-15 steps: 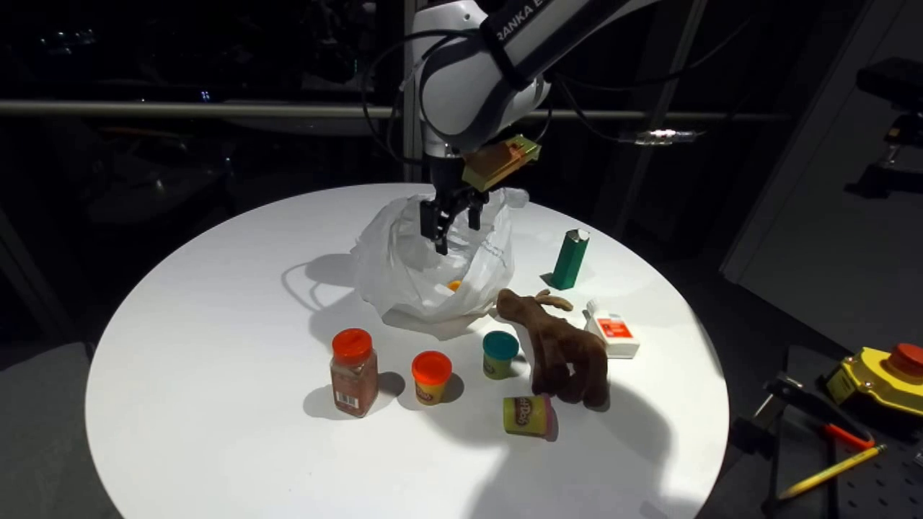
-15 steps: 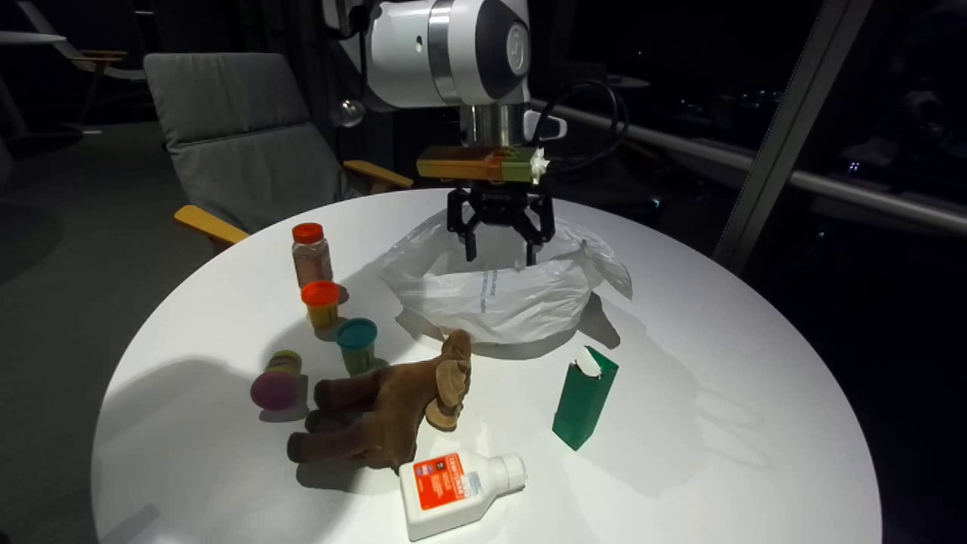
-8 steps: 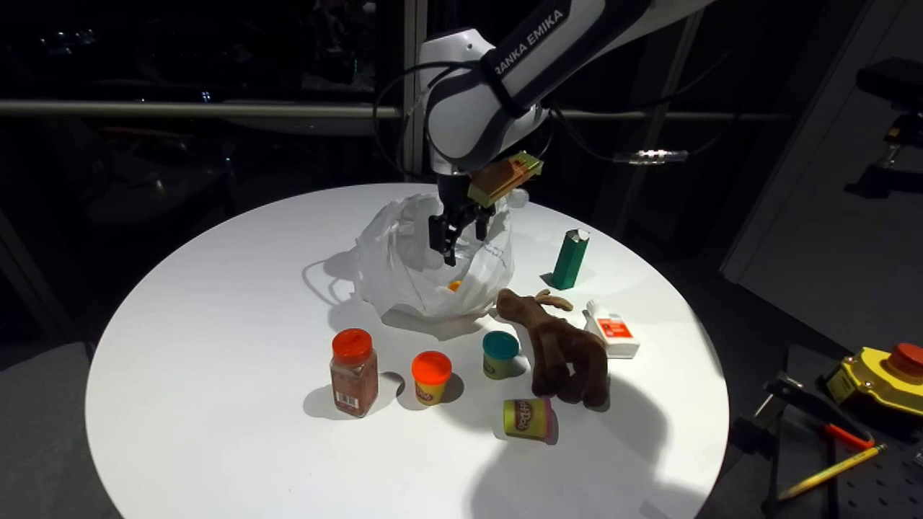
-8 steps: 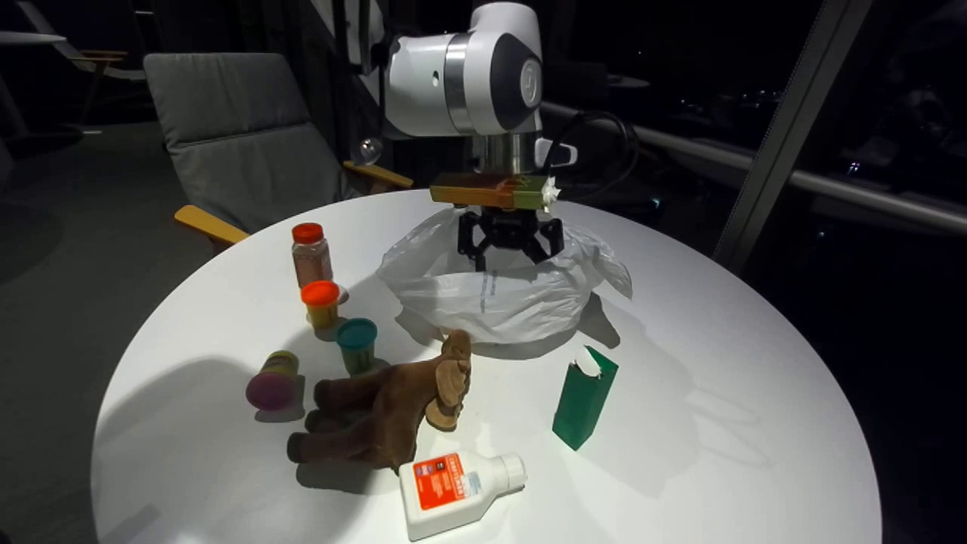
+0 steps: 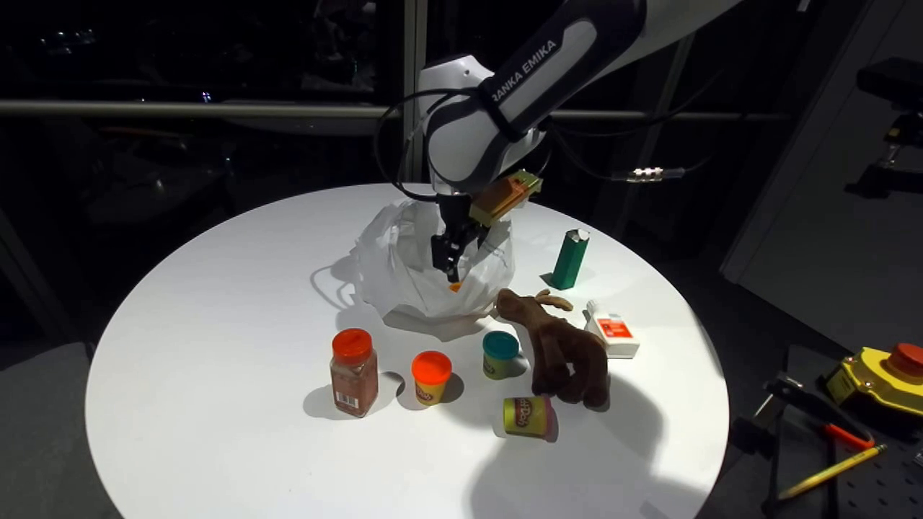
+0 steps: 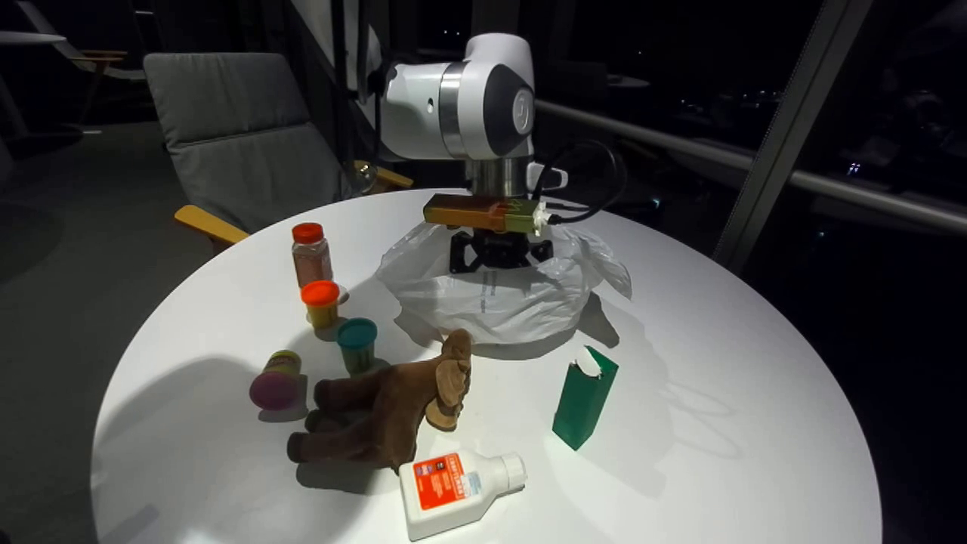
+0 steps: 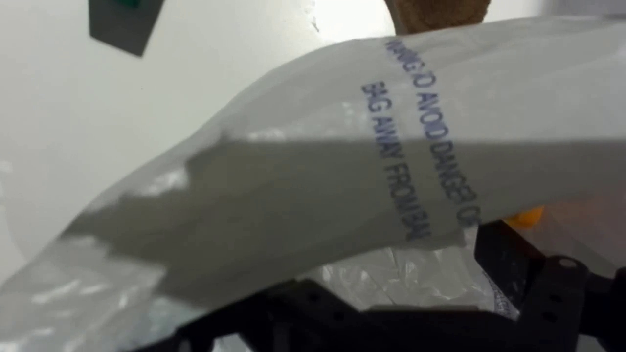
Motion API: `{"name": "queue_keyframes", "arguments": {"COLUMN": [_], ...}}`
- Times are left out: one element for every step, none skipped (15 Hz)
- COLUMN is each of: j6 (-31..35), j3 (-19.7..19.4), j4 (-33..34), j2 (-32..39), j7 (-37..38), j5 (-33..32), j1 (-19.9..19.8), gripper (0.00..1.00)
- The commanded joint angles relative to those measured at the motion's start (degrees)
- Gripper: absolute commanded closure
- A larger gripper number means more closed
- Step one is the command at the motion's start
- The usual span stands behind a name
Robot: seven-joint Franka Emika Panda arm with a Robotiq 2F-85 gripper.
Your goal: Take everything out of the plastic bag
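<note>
Standing in a dark room, the round white surface (image 5: pixel 216 432) is strongly lit and crossed by hard shadows. On its far half, in both exterior views, sits the plastic bag (image 6: pixel 521 313), crumpled, with its mouth open. The pincer (image 5: pixel 467 254) reaches down into that mouth, its jaws spread wide and nothing seen in their grip; the wrist view shows wrinkled film between them. In an exterior view an orange item (image 5: pixel 456 287) lies inside the bag, mostly hidden. Elsewhere on the surface, a red-lidded jar (image 5: pixel 355 382), an orange-lidded tub (image 5: pixel 431 378) and a teal-lidded tub (image 5: pixel 499 356) stand upright; a pink-lidded tub (image 5: pixel 526 417) and a brown plush toy (image 5: pixel 562 342) lie on their sides. A white bottle (image 6: pixel 453 491) with a red label lies just beside the toy; a green box (image 6: pixel 584 404) stands upright, apart from both. Beyond the surface, a pale rail (image 5: pixel 216 109) crosses dark window panes (image 5: pixel 216 58) in both exterior views. In an exterior view a grey chair (image 6: pixel 234 136) with wooden armrests (image 6: pixel 210 224) stands at far left. In an exterior view a yellow box (image 5: pixel 865 386) with a red button (image 5: pixel 908 359) stands at right, off the surface, with a yellow pencil (image 5: pixel 831 473) lying near it.
</note>
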Motion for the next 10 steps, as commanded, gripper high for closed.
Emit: {"name": "queue_keyframes", "arguments": {"j6": [1.59, 2.22, 2.52, 2.8, 3.06, 3.2, 3.21, 3.14, 2.95, 2.86], "j3": [0.73, 0.75, 1.0, 1.45, 1.88, 2.44, 2.94, 3.23, 3.65, 3.91], "j4": [-2.04, -2.67, -3.21, -4.09, -4.98, -6.04, -7.13, -8.17, -9.46, -10.67], "j2": [-2.27, -2.7, -3.11, -3.75, -4.36, -5.02, -5.6, -6.09, -6.68, -7.21], "j7": [-1.02, -0.95, -1.24, -1.85, -2.44, -3.26, -3.97, -4.43, -5.01, -5.27], "j5": [0.19, 0.12, 0.25, 0.48, 0.7, 0.98, 1.22, 1.31, 1.52, 1.63], "j1": [-0.29, -0.22, -0.34, -0.56, -0.77, -1.01, -1.21, -1.27, -1.48, -1.62], "gripper": [0.0, 0.0, 0.0, 0.0, 0.0, 0.0, 0.0, 0.0, 0.0, 0.0]}}
